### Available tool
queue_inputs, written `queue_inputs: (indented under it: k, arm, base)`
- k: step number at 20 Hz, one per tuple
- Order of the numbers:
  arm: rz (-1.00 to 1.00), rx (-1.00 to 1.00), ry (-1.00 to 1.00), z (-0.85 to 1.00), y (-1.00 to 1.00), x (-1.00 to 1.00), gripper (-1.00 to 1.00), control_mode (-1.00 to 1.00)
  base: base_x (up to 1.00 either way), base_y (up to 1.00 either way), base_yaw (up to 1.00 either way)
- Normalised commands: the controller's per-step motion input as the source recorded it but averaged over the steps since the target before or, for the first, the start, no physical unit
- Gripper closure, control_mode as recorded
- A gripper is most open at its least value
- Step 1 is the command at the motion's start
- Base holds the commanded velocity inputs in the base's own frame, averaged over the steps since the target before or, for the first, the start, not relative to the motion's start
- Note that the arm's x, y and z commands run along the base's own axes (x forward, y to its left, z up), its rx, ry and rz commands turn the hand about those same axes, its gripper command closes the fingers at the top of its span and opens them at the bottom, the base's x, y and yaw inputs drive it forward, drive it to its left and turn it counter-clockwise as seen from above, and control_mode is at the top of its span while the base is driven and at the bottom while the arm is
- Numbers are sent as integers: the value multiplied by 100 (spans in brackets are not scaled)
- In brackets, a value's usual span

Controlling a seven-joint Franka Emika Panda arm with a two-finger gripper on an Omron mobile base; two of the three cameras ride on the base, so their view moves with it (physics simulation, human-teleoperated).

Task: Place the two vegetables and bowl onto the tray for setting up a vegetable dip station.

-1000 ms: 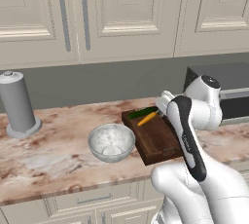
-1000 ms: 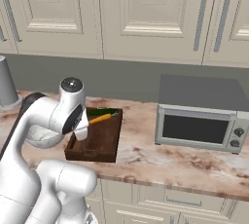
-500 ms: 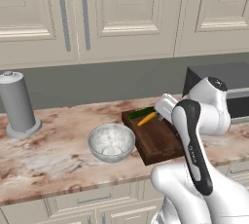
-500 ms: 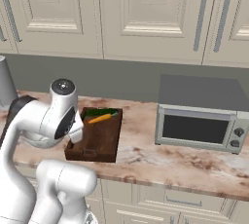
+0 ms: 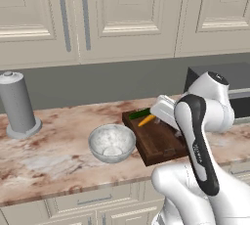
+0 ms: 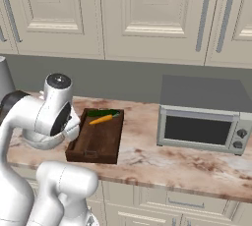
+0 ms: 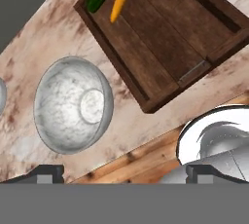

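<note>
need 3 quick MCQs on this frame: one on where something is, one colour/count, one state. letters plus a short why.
1. Where is the bowl?
A. On the counter beside the tray
B. On the tray
C. On top of the microwave

2. How many vegetables lie on the tray?
A. None
B. One
C. Two

3. What state is the gripper in?
A. Shut on the carrot
B. Open and holding nothing
C. Shut on the bowl's rim

Answers:
1. A: the left base view shows the bowl standing on the marble counter, just off the tray's long side.
2. C: the orange carrot and the dark-green vegetable both rest at the tray's far end.
3. B: in the hand view the fingertips stand far apart with nothing between them.
</note>
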Motion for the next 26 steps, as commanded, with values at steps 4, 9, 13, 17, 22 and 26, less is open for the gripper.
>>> queue_inputs:
  k: [4, 9, 13, 17, 22, 26]
  arm:
    - [5, -11, 0, 0, 14, -46, -100, -100]
    - [0, -10, 0, 0, 14, -24, -100, -100]
    - [7, -3, -4, 0, 19, 2, -100, -100]
    - [7, 0, 0, 0, 15, 29, -100, -100]
    - [2, -3, 0, 0, 6, 25, -100, -100]
    - [0, -7, 0, -3, 0, 8, -100, -100]
  base:
    - [0, 0, 0]
    - [0, 0, 0]
    - [0, 0, 0]
    - [0, 0, 0]
    - [0, 0, 0]
    - [0, 0, 0]
